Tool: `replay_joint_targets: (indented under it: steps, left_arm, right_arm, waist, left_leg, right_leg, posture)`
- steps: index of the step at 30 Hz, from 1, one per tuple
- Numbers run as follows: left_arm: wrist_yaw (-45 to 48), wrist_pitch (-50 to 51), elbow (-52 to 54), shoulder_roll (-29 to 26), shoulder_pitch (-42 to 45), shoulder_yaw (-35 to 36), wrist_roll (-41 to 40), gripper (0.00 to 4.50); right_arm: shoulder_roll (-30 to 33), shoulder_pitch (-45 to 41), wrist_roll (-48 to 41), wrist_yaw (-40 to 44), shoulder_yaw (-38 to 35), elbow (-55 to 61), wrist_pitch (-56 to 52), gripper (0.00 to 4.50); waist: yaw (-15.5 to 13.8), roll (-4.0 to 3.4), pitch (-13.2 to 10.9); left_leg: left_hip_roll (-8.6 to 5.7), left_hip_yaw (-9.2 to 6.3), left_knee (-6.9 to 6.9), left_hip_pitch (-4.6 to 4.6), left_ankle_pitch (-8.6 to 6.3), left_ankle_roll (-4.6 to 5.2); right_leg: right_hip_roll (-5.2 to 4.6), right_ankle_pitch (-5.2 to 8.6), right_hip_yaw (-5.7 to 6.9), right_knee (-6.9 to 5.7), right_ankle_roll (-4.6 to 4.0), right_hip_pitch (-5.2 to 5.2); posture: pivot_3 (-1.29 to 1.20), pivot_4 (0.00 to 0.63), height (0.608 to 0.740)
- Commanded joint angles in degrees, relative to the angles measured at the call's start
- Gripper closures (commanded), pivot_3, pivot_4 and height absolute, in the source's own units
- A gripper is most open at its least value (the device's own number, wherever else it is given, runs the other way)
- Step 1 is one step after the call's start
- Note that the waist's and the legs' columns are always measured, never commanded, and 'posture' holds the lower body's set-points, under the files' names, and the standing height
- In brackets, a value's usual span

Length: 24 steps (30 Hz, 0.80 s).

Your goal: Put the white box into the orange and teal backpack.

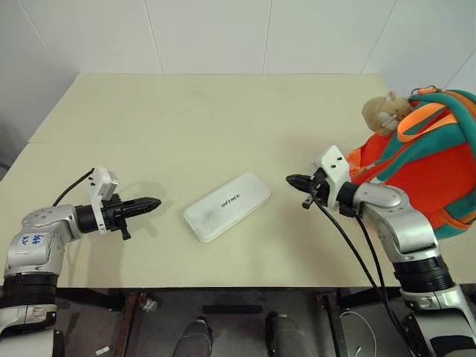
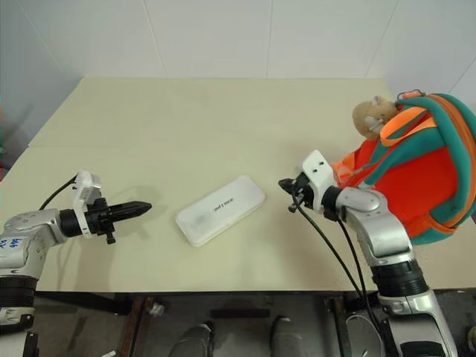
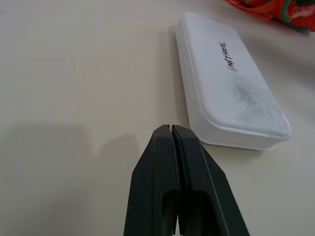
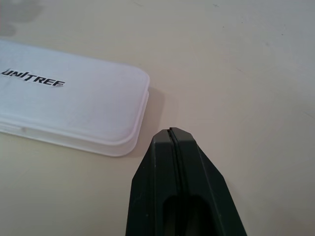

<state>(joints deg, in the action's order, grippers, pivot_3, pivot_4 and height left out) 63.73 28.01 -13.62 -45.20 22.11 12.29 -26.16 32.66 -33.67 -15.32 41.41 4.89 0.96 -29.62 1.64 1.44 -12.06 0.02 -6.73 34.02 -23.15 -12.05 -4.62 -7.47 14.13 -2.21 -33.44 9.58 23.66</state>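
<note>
The white box (image 1: 227,206) is lying between the left gripper (image 1: 154,203) and right gripper (image 1: 291,179), both pinched empty, pointing inward; the orange and teal backpack (image 1: 435,160) is sitting behind the right one.

Bright even indoor light, soft shadows on the tabletop (image 1: 223,119) beneath each arm, wide-angle bending at the head views' edges, near black fingers (image 3: 162,187) slightly soft

We see the orange and teal backpack (image 1: 439,160) cut off by the right edge in the head views, so its far side stays hidden. In the right wrist view the white box (image 4: 64,98) runs past the edge, clipping its lettering. The plush toy (image 1: 385,111) is too small for detail.
</note>
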Motion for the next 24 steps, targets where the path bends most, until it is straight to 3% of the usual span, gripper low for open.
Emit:
replay_joint_targets:
  steps: [1,15,24]
  left_arm:
    - [-2.76,4.06,3.32,-0.55,-0.51,-1.24,0.48,4.45]
    - [-8.1,20.4,14.14,1.57,-5.11,-1.78,-5.42,4.45]
    - [-9.68,20.87,16.27,4.24,-6.51,-1.85,-6.1,4.45]
  right_arm:
    - [-1.85,-3.35,2.31,-0.27,1.03,-3.83,3.43,4.5]
    - [-9.59,-13.58,10.03,-1.96,4.9,-22.23,6.89,4.5]
    - [-12.19,-15.92,11.28,-1.72,4.68,-27.43,9.41,4.5]
  waist:
    - [0.05,0.0,0.0]
    - [0.38,-0.01,-0.01]
    - [0.39,-0.01,-0.01]
  left_leg:
    - [0.0,0.0,0.0,0.0,0.0,0.0]
    - [0.0,0.0,-0.04,0.01,0.0,-0.01]
    - [0.0,-0.01,-0.05,0.02,0.01,-0.02]
  right_leg:
    - [0.0,0.0,0.0,0.0,0.0,0.0]
    - [0.02,0.0,-0.02,-0.11,0.0,0.07]
    - [0.02,0.0,-0.01,-0.1,0.0,0.07]
  posture:
    - [0.0,0.15,0.74]
    - [0.0,0.15,0.74]
    - [0.0,0.15,0.74]
